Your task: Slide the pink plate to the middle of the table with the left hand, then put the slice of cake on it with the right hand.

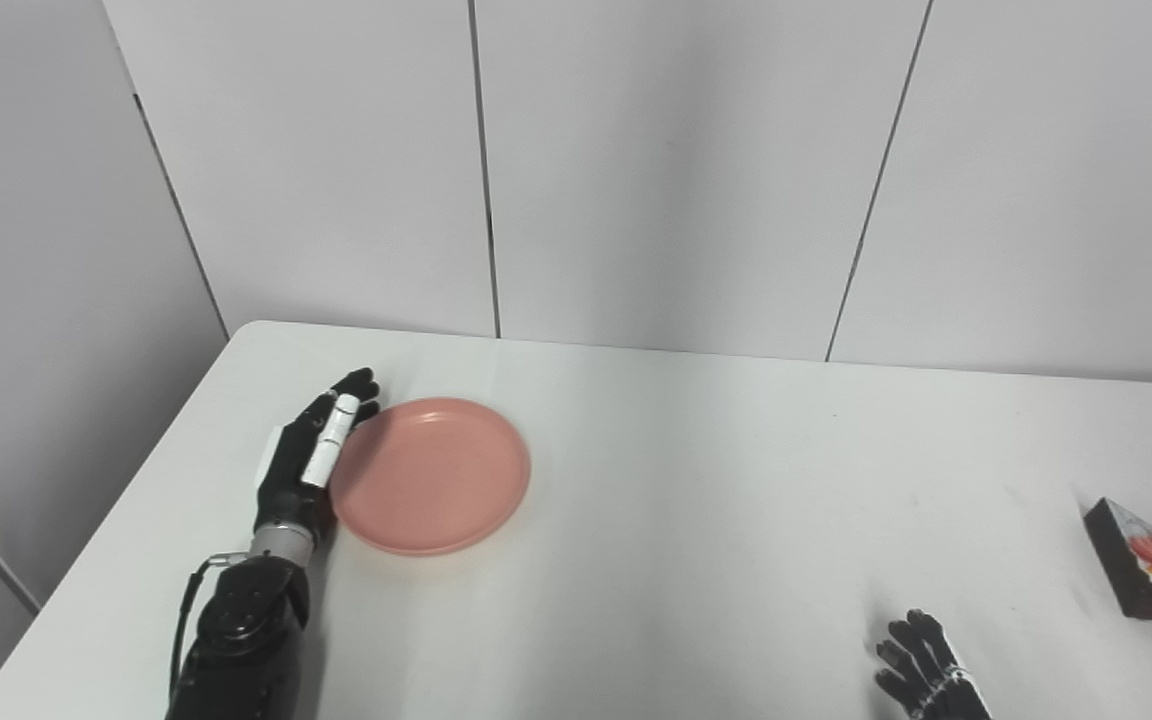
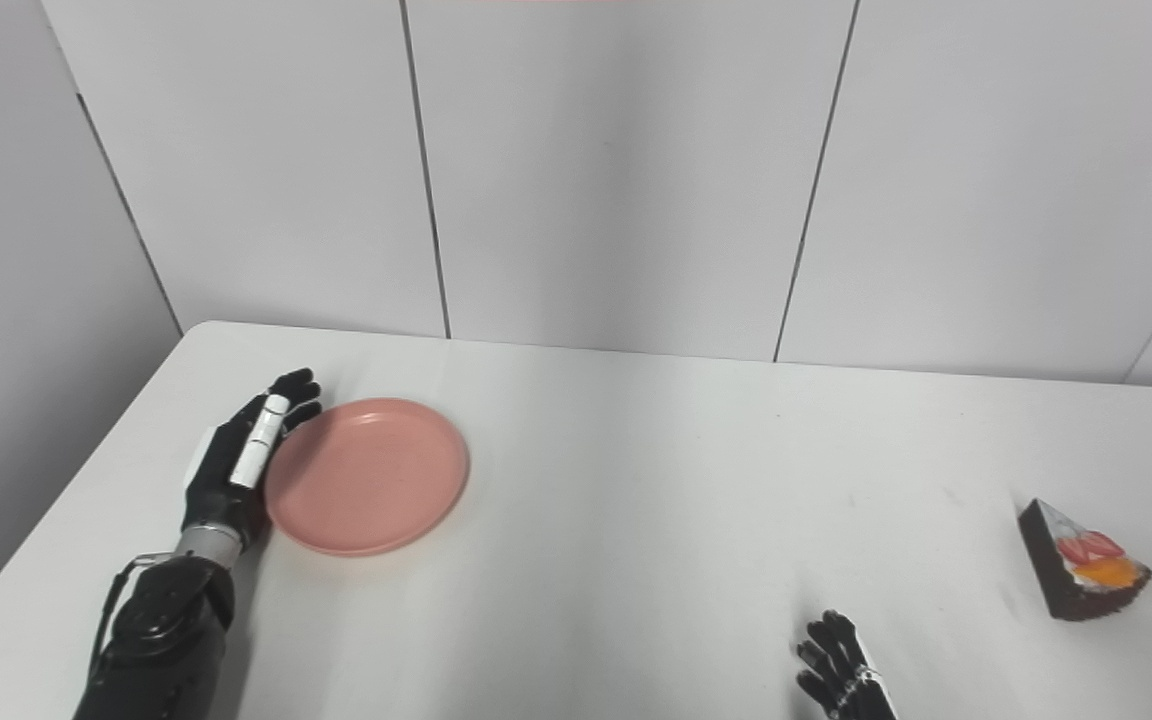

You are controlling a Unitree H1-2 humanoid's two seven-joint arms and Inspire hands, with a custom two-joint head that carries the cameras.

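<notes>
Stretching wide under pale wall panels, the white desk [image 1: 696, 500] carries everything. On its left part lies the pink plate [image 1: 431, 475], flat and bare. The left hand [image 1: 311, 455] rests just beside the plate's left rim, fingers extended along the edge and holding nothing. Well apart, near the right edge, sits the slice of cake [image 2: 1081, 562], dark with red and orange fruit on top. The right hand [image 2: 841, 668] shows at the bottom, fingers spread, empty.
</notes>
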